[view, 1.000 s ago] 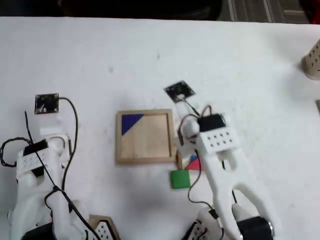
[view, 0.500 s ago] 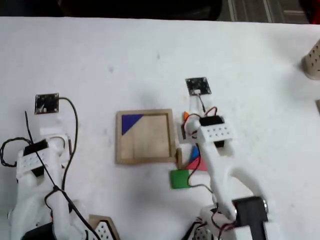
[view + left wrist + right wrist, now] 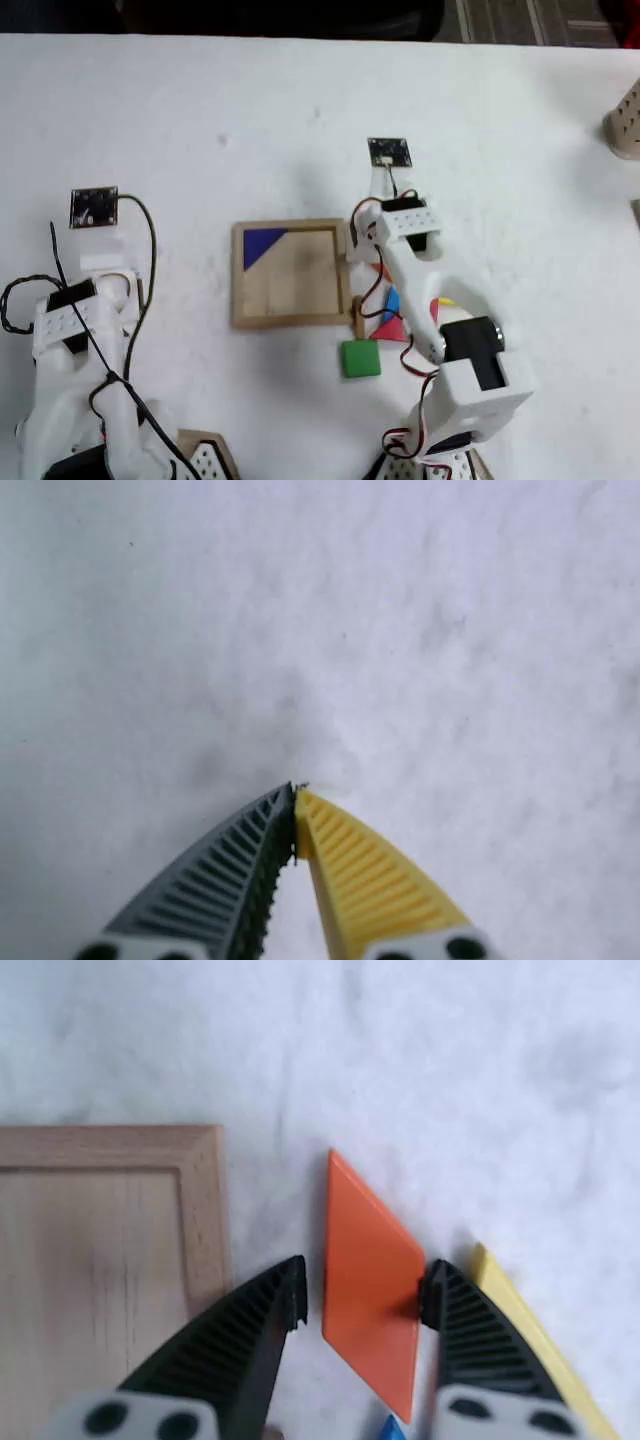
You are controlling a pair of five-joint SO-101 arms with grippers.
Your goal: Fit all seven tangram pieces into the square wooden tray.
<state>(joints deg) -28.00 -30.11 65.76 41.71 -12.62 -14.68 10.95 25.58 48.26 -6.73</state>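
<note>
Tray (image 3: 290,322), we saw, held one blue triangle (image 3: 260,245) in its corner; just beside it the right claw (image 3: 365,1295) straddled an orange parallelogram (image 3: 368,1260), open; left claw (image 3: 295,800) was closed.

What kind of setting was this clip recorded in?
Probably a lab or hobby robot bench: a white tabletop, two white robot arms with exposed wiring, and a square wooden tray with a green square piece lying near it.
</note>
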